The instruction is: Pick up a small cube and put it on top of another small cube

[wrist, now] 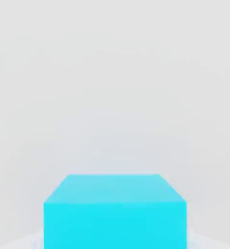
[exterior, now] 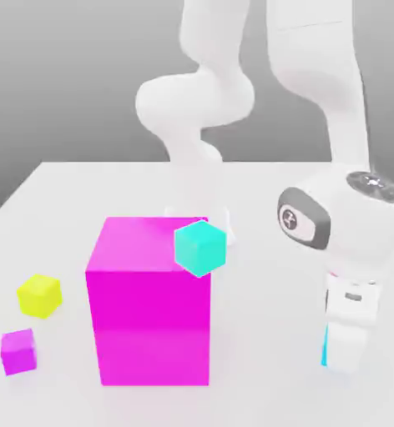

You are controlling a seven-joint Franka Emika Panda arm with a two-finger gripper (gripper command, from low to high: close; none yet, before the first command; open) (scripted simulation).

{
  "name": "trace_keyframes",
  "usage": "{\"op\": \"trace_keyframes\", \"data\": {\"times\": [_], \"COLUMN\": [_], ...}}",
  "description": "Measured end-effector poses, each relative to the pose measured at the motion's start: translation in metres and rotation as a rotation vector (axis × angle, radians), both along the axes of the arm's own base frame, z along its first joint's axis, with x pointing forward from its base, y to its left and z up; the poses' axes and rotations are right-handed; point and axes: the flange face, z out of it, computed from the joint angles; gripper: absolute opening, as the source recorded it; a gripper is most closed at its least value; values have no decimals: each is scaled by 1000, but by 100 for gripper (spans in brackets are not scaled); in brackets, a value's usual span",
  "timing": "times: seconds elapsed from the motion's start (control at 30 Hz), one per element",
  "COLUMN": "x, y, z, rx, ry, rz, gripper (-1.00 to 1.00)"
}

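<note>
White tabletop point(exterior: 263, 334) under a grey gradient backdrop point(exterior: 83, 100), with your gripper point(exterior: 345, 357) lowered around a small cyan cube point(exterior: 324, 346)

On the exterior view's right, your white robot arm point(exterior: 317, 54) reaches down to the table, and your gripper is closed to the cyan cube's width, holding it by two sides; a blue sliver of the cube shows beside a finger, and the hand view shows its top and one face. Near the middle, you see a large magenta block point(exterior: 150, 325), with a small turquoise cube point(exterior: 200, 248) overlapping its upper corner on the exterior view's right; you cannot tell whether they touch. On the exterior view's left, a small yellow cube point(exterior: 39, 296) sits behind a small magenta cube point(exterior: 18, 352), the two apart
</note>
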Motion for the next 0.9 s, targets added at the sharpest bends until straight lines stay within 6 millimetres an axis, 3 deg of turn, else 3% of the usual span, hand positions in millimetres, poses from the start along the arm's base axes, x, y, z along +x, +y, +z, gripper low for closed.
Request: {"op": "trace_keyframes", "data": {"times": [0.13, 0.2, 0.33, 0.43, 0.57, 0.7, 0.77, 0.83, 0.87, 0.9], "x": [2, 17, 49, 58, 60, 45, 41, 40, 39, 39], "y": [-3, -18, -71, -101, -155, -212, -223, -225, -226, -226], "z": [44, 71, 129, 174, 235, 295, 287, 263, 251, 251], "rx": [1, 6, 15, 19, 17, 9, 7, 6, 6, 7], "ry": [1, 4, 10, 12, 10, 4, 3, 3, 3, 3], "rz": [-14, -92, -301, -425, -614, -814, -853, -863, -865, -865], "gripper": [-100, -100, -100, -100, -100, -100, -100, -100, 100, 100]}}
